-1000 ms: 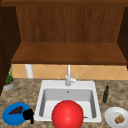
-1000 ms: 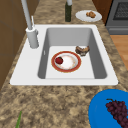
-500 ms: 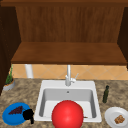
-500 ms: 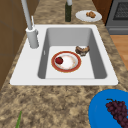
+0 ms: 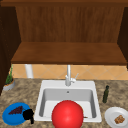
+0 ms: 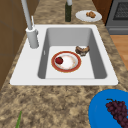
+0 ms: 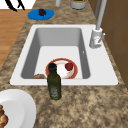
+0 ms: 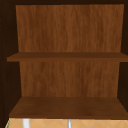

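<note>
My left hand (image 5: 28, 115) hovers at the front right edge of a blue plate (image 5: 10, 118) that carries dark grapes (image 5: 16, 110). In the right side view the same hand (image 7: 13, 5) appears past the counter's front edge, thin fingers hanging curved like hooks. In the sink (image 6: 72, 37) lies a red-rimmed white plate (image 6: 53, 62) with a small red fruit (image 6: 59, 60) on it, and a brown round item (image 6: 82, 50) lies beside it. In the front view a big red round shape (image 5: 67, 115) covers the sink's near part.
The faucet (image 5: 68, 75) stands behind the basin. A dark green bottle (image 7: 54, 83) stands right of the sink, near a white plate (image 5: 110, 116) with a pastry (image 5: 119, 119). A potted plant (image 5: 8, 83) sits far left. Wooden shelves (image 8: 67, 106) hang above, and a stove (image 6: 120, 12) stands far right.
</note>
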{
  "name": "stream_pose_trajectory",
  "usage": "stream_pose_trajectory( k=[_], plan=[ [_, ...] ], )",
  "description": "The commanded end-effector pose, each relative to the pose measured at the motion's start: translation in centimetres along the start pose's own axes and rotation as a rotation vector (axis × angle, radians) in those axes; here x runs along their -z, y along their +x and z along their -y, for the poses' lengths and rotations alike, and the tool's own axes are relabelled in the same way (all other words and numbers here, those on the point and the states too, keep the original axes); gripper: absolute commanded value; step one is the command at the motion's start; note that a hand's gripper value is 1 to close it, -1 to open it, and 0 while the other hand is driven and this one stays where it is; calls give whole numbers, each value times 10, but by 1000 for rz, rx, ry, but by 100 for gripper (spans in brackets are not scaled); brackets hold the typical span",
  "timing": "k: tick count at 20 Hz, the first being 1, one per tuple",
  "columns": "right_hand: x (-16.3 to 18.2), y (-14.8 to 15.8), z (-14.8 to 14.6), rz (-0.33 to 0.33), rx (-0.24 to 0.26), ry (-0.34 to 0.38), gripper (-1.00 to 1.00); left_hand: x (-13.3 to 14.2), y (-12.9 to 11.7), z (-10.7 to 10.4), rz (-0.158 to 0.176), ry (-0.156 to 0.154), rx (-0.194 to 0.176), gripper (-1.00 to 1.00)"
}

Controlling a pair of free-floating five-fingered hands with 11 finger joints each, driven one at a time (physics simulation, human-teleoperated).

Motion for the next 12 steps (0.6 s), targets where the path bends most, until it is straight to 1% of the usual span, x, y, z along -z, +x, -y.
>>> stream_pose_trajectory(
  k=[1,4,6,8,12],
  plan=[
    [3,-16,-7,-50,-53,-38,-100,0,0,0,0,0,0,0],
    [14,-20,-10,-95,-124,-26,-100,0,0,0,0,0,0,0],
    [19,-21,-10,-125,-162,-29,-100,0,0,0,0,0,0,0],
    [25,-25,-10,-156,-194,-12,-100,0,0,0,0,0,0,0],
    [37,-27,-9,-192,-267,-1,-100,0,0,0,0,0,0,0]
  ],
)
